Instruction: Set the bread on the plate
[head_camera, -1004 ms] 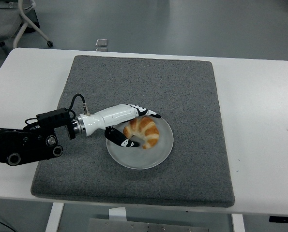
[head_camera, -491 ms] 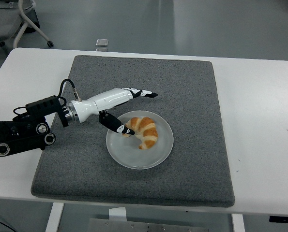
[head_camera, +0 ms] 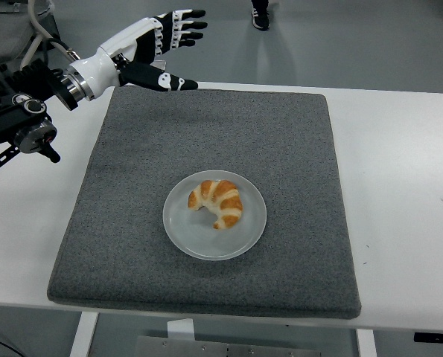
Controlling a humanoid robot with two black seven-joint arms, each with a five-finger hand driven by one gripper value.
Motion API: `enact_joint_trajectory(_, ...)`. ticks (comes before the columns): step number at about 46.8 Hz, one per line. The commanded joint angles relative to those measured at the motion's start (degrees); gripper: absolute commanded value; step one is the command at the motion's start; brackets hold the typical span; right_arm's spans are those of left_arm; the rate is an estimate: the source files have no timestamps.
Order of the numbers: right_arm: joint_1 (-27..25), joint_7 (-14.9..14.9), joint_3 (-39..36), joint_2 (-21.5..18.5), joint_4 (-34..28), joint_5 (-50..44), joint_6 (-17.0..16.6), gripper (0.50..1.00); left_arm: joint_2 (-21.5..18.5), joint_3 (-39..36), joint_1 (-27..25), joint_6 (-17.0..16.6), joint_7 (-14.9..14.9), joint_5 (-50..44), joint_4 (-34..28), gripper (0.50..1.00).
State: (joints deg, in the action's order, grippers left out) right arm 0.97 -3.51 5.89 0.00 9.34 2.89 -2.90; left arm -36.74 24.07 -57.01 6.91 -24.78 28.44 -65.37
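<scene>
Resting croissant (head_camera: 218, 202), far from left hand (head_camera: 155, 39)

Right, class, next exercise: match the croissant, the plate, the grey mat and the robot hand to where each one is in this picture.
Things:
1. croissant
2. plate
3. grey mat
4. left robot hand

Places:
A. lying flat on the white table
B. raised near the mat's far left corner, fingers spread, holding nothing
C. resting on the plate
D. sitting on the mat, a little in front of its middle

Pairs: 1-C, 2-D, 3-A, 4-B
</scene>
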Motion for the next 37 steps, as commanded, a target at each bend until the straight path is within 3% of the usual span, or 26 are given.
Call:
enact_joint_trajectory(1,0.0,0.0,0.0,0.0,-0.03,0.01,0.0,0.93,0.0,0.45,-0.47,1.26,0.08,-7.59,3.39,0.99)
enact_joint_trajectory(18,0.0,0.0,0.0,0.0,0.06,0.01,-0.09,0.93,3.96,0.63,-0.47,6.27,0.34,-27.02,17.37,0.99)
enact_joint_trajectory(25,0.0,0.0,0.0,0.0,0.06,0.01,-0.09,0.93,5.19,0.54,-0.21,9.96,0.7,-32.92,21.94,0.99)
enact_joint_trajectory(37,0.0,0.0,0.0,0.0,0.06,0.01,0.0,0.93,7.56,0.63,0.85,10.32,5.35,-39.33,25.55,0.99)
